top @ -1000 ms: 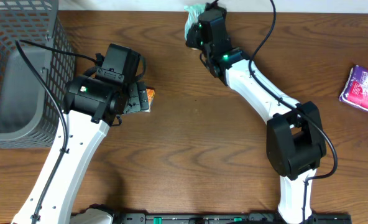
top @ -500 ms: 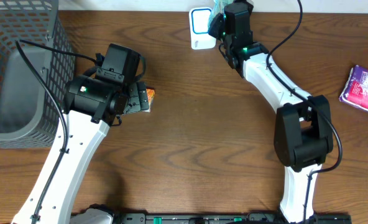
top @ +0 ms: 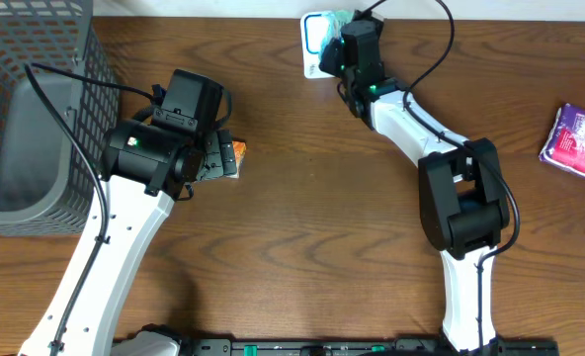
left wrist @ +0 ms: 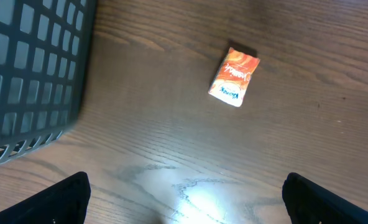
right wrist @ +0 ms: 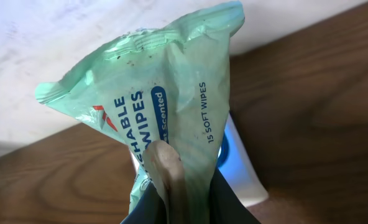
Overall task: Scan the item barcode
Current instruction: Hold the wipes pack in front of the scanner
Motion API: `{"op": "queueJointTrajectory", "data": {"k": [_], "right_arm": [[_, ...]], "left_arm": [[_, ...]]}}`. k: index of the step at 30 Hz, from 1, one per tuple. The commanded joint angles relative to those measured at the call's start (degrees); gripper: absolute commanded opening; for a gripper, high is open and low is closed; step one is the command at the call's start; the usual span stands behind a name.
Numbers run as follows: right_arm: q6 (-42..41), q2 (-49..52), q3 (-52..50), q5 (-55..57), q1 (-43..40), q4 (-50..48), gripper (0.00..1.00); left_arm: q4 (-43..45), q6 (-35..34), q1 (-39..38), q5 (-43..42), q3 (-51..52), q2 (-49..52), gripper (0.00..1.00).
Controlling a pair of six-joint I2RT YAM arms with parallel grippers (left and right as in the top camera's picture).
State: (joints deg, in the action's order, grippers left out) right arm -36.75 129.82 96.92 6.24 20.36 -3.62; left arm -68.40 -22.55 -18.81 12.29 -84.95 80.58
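The right gripper (right wrist: 174,190) is clamping the green wipes pack (right wrist: 147,99) by one end, holding it just above the lit scanner (right wrist: 237,158) at twelve o'clock on the table (top: 312,218), apparently to show its barcode, while the left gripper (left wrist: 187,199) is hovering wide open above an orange packet (left wrist: 234,76).

Left claw (left wrist: 187,200) points down with jaws spread wide, while the right claw (right wrist: 174,186), reached far forward, is pinched closed
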Motion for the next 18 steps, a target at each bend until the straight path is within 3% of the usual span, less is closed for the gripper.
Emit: {"op": "queueJointTrajectory", "data": {"k": [1, 14, 18], "right_arm": [[1.0, 0.9, 0.9, 1.0, 0.4, -1.2, 0.01], [1.2, 0.9, 1.1, 1.4, 0.1, -2.1, 0.01], [2.2, -0.6, 2.5, 3.4, -1.5, 1.9, 0.01]], "left_arm": [[-0.2, -0.5, 0.3, 0.1, -0.5, -0.3, 0.98], [-0.2, -0.5, 0.3, 0.1, -0.5, -0.3, 0.98], [-0.2, -0.5, 0.3, 0.1, -0.5, -0.3, 0.98]]}}
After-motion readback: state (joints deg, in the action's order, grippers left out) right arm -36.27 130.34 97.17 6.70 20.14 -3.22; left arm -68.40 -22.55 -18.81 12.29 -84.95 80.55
